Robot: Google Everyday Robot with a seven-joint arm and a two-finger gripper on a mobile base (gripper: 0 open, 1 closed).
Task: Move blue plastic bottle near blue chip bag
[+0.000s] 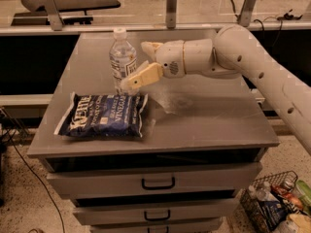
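Dark blue chip bag (103, 115) lies flat at the near left, long side running left to right, white lettering facing up. It's soft and crinkly, but it's only the target, so nothing needs to squeeze it.

Just behind its far right corner stands the blue plastic bottle (122, 57), upright with the white cap on top, so its long axis is vertical. Bottle and bag look close to touching, hard to say for sure.

Handling-wise, it's thin clear plastic and probably light. The walls would dent under a hard pinch, it's smooth enough to slip, and being tall and slim it's likely tippy. Safest hold is probably from the side, across the labelled middle.

Right of it sits the gripper (135, 65), spread wide open. One finger is on the far side and one low on the near side of the bottle, with nothing clamped. The arm reaches in from the right over the grey table (218, 110) carrying all of it.
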